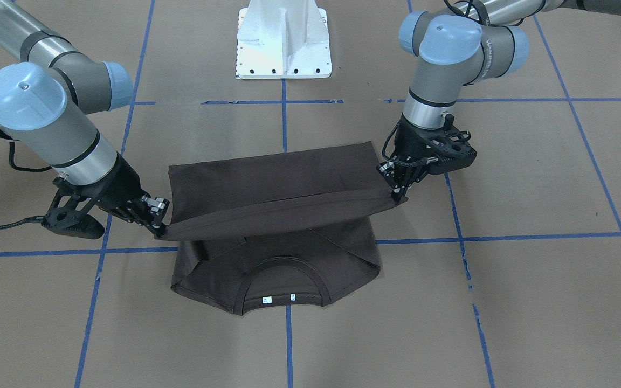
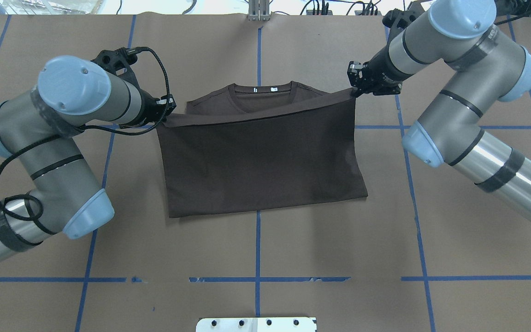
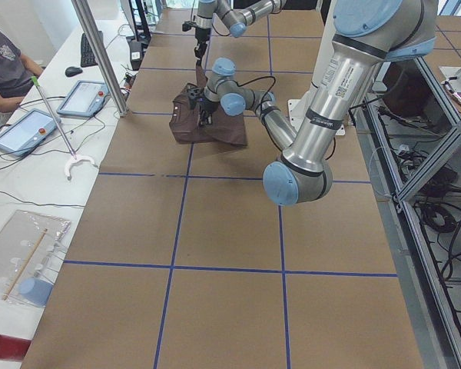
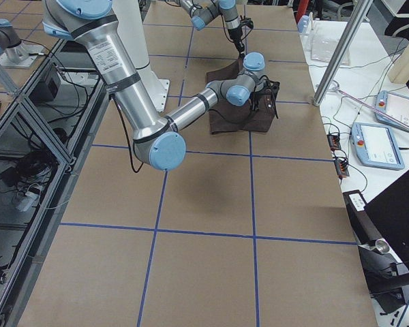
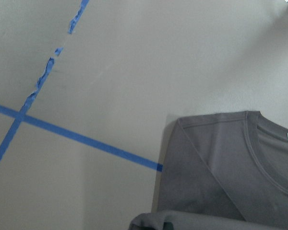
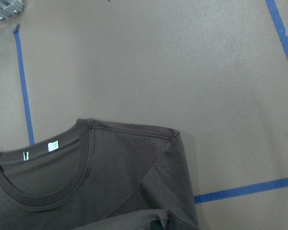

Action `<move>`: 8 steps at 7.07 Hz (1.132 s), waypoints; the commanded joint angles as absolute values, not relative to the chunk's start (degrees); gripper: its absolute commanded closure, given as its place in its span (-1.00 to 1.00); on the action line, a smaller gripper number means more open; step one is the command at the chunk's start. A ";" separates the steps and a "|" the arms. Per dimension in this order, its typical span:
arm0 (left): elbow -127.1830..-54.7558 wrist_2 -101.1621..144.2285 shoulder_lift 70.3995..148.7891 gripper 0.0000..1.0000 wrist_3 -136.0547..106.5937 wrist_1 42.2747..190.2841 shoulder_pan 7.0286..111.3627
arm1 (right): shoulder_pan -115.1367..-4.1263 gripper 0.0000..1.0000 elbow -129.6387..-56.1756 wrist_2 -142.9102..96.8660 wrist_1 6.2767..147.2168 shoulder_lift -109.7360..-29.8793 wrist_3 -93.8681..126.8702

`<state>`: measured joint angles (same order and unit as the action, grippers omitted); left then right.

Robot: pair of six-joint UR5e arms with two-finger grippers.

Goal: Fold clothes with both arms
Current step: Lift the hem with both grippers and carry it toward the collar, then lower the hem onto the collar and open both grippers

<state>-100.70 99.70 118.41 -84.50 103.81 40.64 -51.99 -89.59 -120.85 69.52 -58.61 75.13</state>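
Note:
The dark brown T-shirt (image 1: pixel 273 178) lies on the brown table, with its collar (image 1: pixel 283 272) and white neck tags on the side far from the robot. Its sleeves are folded in. My left gripper (image 1: pixel 397 189) is shut on one corner of the shirt's lower edge. My right gripper (image 1: pixel 159 225) is shut on the other corner. Both hold that edge taut, lifted a little above the table, over the chest just short of the collar. In the overhead view the shirt (image 2: pixel 261 161) spans between the left gripper (image 2: pixel 166 114) and the right gripper (image 2: pixel 354 91). Both wrist views show the collar and shoulders below: left (image 5: pixel 230 163), right (image 6: pixel 125 172).
The white pedestal base (image 1: pixel 283 43) stands at the robot's side of the table. Blue tape lines (image 2: pixel 257 249) grid the surface. Side tables with tablets (image 3: pixel 27 127) and a seated person (image 3: pixel 4 65) lie beyond the table's far edge.

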 commanded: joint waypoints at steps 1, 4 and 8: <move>-95.47 99.58 120.40 1.00 -84.46 106.77 42.01 | -53.70 1.00 -84.66 -120.76 69.52 -55.91 75.06; -88.70 99.49 124.00 1.00 -84.29 110.99 43.50 | -53.44 1.00 -79.73 -120.59 69.43 -52.31 75.06; -85.26 99.49 126.48 -0.04 -84.29 111.09 43.50 | -52.91 0.50 -78.23 -118.74 65.08 -52.47 74.97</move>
<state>-85.74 99.49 126.35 -84.29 111.06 43.46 -52.96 -78.78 -118.99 68.30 -52.10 74.98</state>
